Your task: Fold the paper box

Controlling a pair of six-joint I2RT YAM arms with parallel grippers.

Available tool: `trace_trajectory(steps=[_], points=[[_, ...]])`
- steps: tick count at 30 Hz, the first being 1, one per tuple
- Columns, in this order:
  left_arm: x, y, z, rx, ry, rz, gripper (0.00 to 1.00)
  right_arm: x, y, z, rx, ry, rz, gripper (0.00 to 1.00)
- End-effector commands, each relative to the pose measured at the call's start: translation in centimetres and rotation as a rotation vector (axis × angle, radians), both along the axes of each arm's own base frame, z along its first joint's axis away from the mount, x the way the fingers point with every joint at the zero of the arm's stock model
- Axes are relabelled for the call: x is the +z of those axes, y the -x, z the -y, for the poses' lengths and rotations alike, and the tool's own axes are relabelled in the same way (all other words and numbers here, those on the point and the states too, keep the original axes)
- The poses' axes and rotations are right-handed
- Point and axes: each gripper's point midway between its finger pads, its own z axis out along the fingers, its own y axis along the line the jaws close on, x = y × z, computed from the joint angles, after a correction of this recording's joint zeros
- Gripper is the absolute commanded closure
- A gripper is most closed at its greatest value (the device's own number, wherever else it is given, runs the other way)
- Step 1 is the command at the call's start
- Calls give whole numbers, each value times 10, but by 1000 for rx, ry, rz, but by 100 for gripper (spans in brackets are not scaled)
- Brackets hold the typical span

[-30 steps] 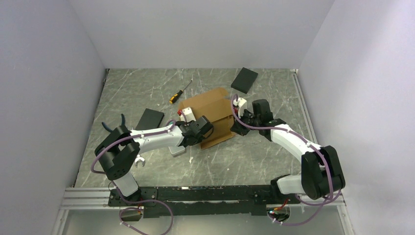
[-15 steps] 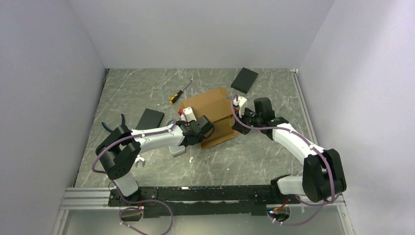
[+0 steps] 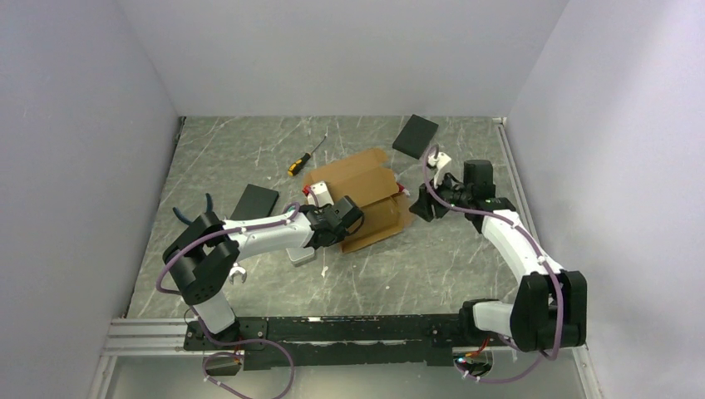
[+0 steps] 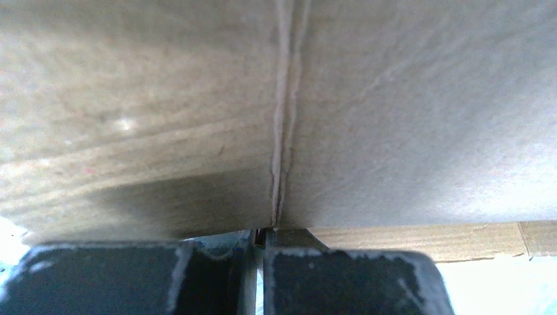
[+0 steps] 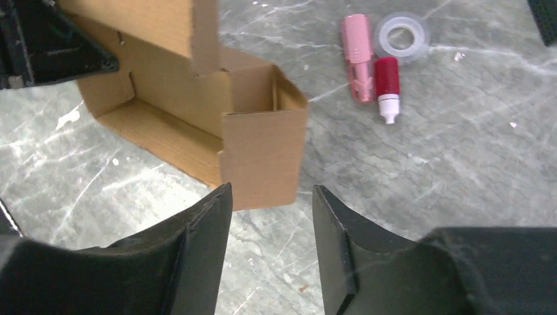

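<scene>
The paper box [image 3: 366, 184], tan cardboard and partly folded, lies mid-table with its flaps spread. My left gripper [image 3: 339, 221] is at its near-left side, jaws pressed together on a cardboard wall. In the left wrist view the creased cardboard [image 4: 394, 118] fills the frame and runs down into the left gripper [image 4: 259, 237]. My right gripper [image 3: 418, 204] hovers just right of the box, apart from it. In the right wrist view the right gripper [image 5: 270, 191] is open with only bare table between its fingers. The box's end flap [image 5: 263, 157] stands just beyond the tips.
A screwdriver [image 3: 303, 158] lies behind the box. Black slabs sit at the back right [image 3: 415, 135] and at the left [image 3: 254, 202]. A pink pen [image 5: 358, 56], a red-capped marker [image 5: 386, 79] and a tape ring [image 5: 401, 36] lie beyond the box. Walls enclose three sides.
My right gripper has opened, let go of the box's right side and drawn back to the right. The freed flap has dropped outward. The left arm has stayed put.
</scene>
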Motion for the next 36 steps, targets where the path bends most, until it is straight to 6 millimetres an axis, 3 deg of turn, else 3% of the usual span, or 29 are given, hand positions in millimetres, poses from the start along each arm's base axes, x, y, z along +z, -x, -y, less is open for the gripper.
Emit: trace_trajectory(steps=[1,4,10,21,25,36], points=[[-17,9,-7,-2,-42,-52,100,6,-12,3,-43,-90,-41,39],[-17,10,-8,-1,-41,-50,100,-7,-14,4,-53,-126,-105,26],[-15,10,-8,-11,-37,-45,100,-24,-14,-1,41,-232,-217,18],[-14,12,-8,-36,-23,-35,100,-12,-25,-2,152,-329,-177,18],[-12,12,-9,-37,-17,-26,100,-18,-28,-4,185,-350,-217,18],[-16,12,-6,-32,-23,-42,100,-16,-11,-17,296,-390,-259,27]])
